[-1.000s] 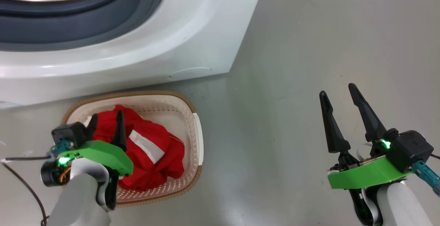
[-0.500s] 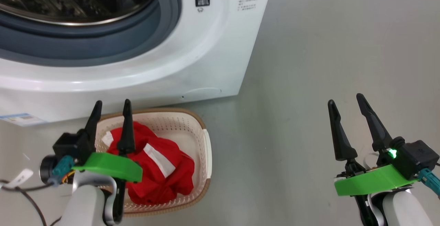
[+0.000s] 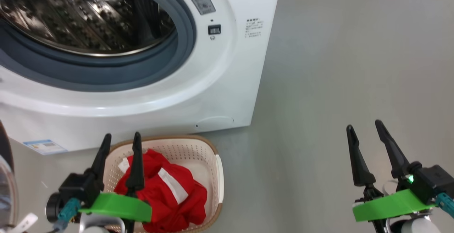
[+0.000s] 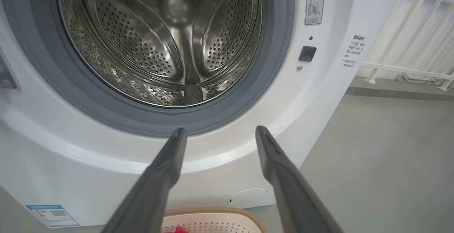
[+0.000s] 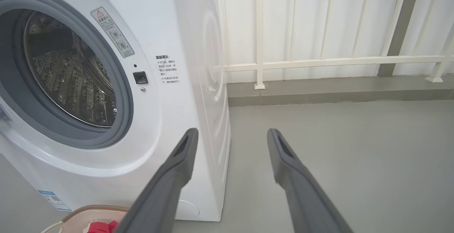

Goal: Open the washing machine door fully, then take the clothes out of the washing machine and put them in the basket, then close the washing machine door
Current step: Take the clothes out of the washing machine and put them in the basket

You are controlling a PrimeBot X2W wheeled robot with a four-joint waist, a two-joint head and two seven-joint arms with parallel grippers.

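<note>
My left gripper (image 3: 122, 134) hangs with its two fingers spread wide and nothing between them, over the near edge of the basket (image 3: 219, 176) at about 7 o'clock in the head view. My right gripper (image 3: 364, 125) is just as wide and just as empty over the bare floor (image 3: 319, 66) at 4 o'clock. The clothes (image 3: 159, 194) lie bunched in the basket, which sits close in front of the washing machine (image 3: 227, 84) at 11 o'clock. The steel drum (image 4: 159, 48) looks empty from my left wrist, so I judge the unloading done and only the closing left. The washing machine door (image 3: 5, 162) shows as a sliver of dark rim and glass at the 9 o'clock edge, swung well out. I expect it to be rigid and fairly heavy on its hinge, with a glossy rim that my fingers could slide off and a glass centre I would rather not press. I would set my left fingers against the rim's outer edge, far from the hinge, and push it round rather than pinch it.
</note>
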